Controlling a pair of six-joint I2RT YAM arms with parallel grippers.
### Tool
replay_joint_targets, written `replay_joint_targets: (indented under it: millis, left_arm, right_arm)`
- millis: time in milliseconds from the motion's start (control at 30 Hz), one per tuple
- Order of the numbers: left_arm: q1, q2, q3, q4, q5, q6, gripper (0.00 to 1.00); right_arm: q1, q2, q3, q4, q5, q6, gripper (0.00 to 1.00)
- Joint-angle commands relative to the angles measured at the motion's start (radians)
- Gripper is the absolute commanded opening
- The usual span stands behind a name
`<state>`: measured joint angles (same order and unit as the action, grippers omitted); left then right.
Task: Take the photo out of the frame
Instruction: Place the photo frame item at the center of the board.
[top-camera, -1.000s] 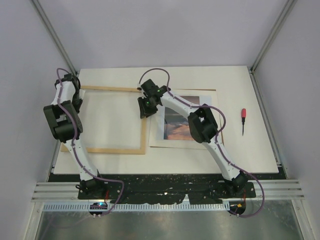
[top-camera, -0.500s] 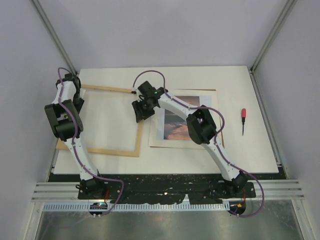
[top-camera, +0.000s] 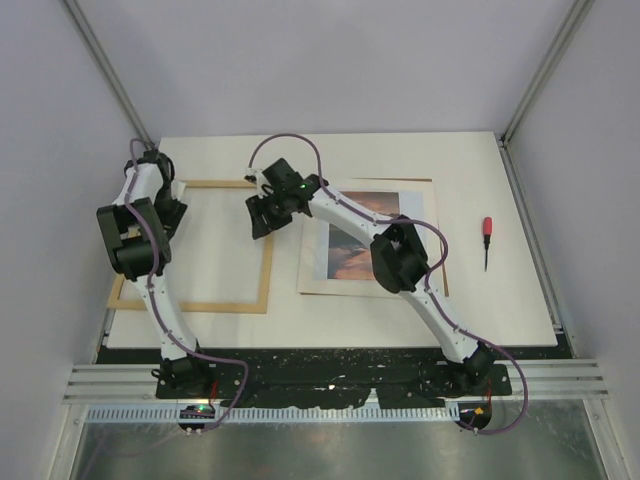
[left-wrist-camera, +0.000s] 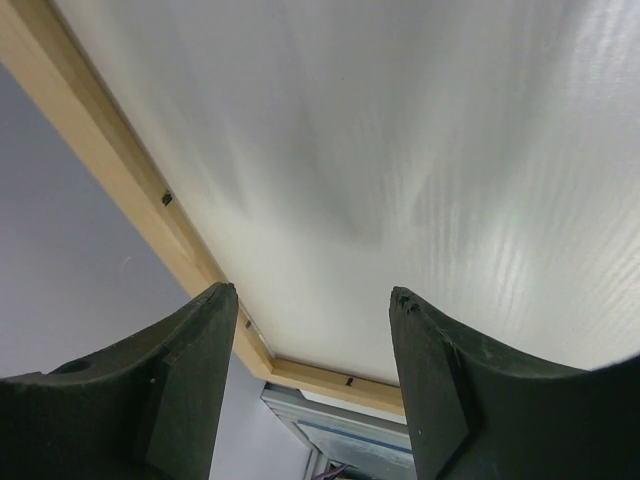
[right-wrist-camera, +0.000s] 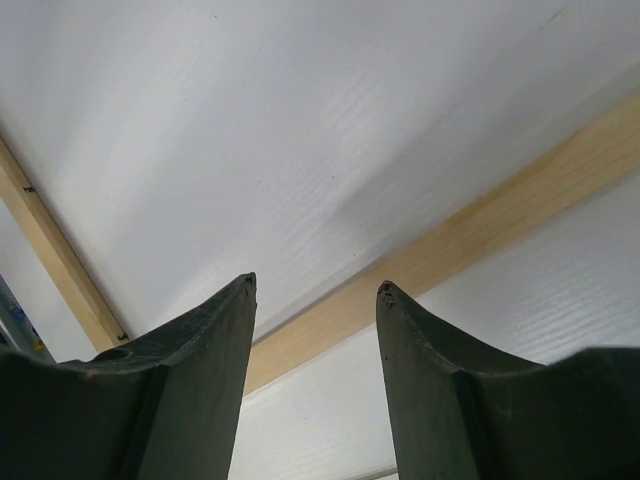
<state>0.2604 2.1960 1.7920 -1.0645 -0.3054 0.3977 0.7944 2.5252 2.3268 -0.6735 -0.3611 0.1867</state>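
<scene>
Lying on a white, grey-walled worktop (top-camera: 470, 300) left of the photo (top-camera: 345, 250), the frame (top-camera: 200, 307) is sitting under left fingers (left-wrist-camera: 130, 400) and right fingers (right-wrist-camera: 170, 390), both open.

We see left arm (top-camera: 160, 305) and right arm (top-camera: 445, 320) alike: white links, black joints, purple cables (top-camera: 285, 138), dark jaws.

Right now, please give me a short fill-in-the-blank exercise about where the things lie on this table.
1. Seen from above, the photo lies to the ____ of the frame.
2. The screwdriver has a ____ handle.
3. The left gripper and the right gripper both stand ____, with nothing held.
Missing words: right; red; open.
</scene>
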Motion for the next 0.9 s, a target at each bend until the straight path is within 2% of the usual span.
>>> replay_joint_targets:
  millis: [0,167,300,433,467,500,567,667,867]
  left_arm:
    - [-0.004,-0.054,-0.006,-0.011,0.043,-0.010,0.66]
    - [-0.004,-0.081,0.000,-0.015,0.077,-0.025,0.69]
    - [-0.006,-0.143,0.001,-0.018,0.113,-0.043,0.73]
    - [-0.038,-0.243,-0.003,-0.040,0.173,-0.062,0.80]
    - [-0.058,-0.275,-0.009,-0.043,0.187,-0.065,0.81]
    - [-0.082,-0.301,-0.011,-0.048,0.204,-0.066,0.99]
    - [-0.147,-0.358,-0.025,-0.051,0.242,-0.072,1.00]
    - [-0.310,-0.421,-0.026,-0.035,0.339,-0.097,1.00]
    - [-0.513,-0.357,0.053,0.044,0.650,-0.269,1.00]
  right_arm:
    - [-0.001,-0.032,0.049,0.055,-0.004,-0.003,0.56]
    - [-0.015,-0.043,0.045,0.049,0.005,-0.003,0.57]
    - [-0.046,-0.110,0.011,0.043,-0.032,-0.042,0.65]
    - [-0.102,-0.296,-0.082,0.040,-0.125,-0.087,0.75]
    - [-0.130,-0.327,-0.139,0.038,-0.139,-0.096,0.80]
    - [-0.145,-0.400,-0.167,0.038,-0.162,-0.117,0.80]
    - [-0.199,-0.509,-0.274,0.041,-0.205,-0.154,0.82]
    - [-0.315,-0.640,-0.468,0.038,-0.246,-0.228,0.82]
    - [-0.581,-0.856,-0.765,-0.006,-0.294,-0.370,0.83]
